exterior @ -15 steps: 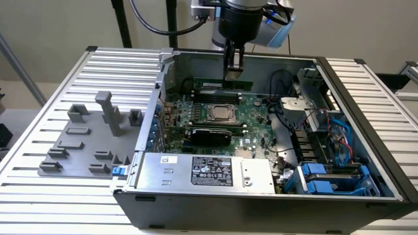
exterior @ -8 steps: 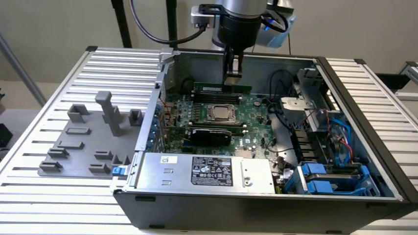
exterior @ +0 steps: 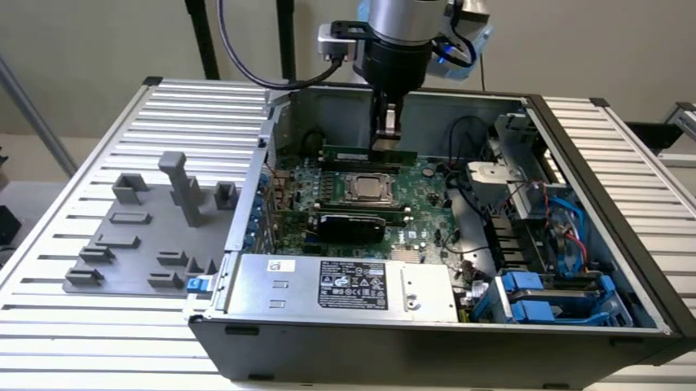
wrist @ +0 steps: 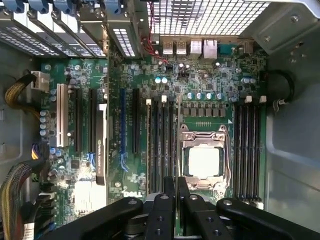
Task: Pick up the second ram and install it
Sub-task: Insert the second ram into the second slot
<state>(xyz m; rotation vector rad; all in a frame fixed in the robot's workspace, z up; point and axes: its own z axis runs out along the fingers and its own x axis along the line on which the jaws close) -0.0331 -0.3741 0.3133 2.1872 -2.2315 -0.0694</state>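
Exterior view, and the hand (exterior: 387, 140) is deep inside the open computer case (exterior: 609, 187), clenched on the second ram (exterior: 367, 154). The green stick lies level across the back of the motherboard (exterior: 425, 232), just behind the CPU socket (exterior: 367, 189). Wrist view has the two fingers (wrist: 167, 206) pinched close together with the stick edge-on between them, lined along the black memory slots (wrist: 159, 145) beside the socket. Whether it is touching a slot or hanging just above one, I can't tell. Here's the danger: the grip is on one short stretch of a long stick, so any tilt would drive one end in first and jam it. A small sideways offset would land it on a slot wall, and pushing then would flex the board. The socket's metal frame sits right beside those fingers, too.
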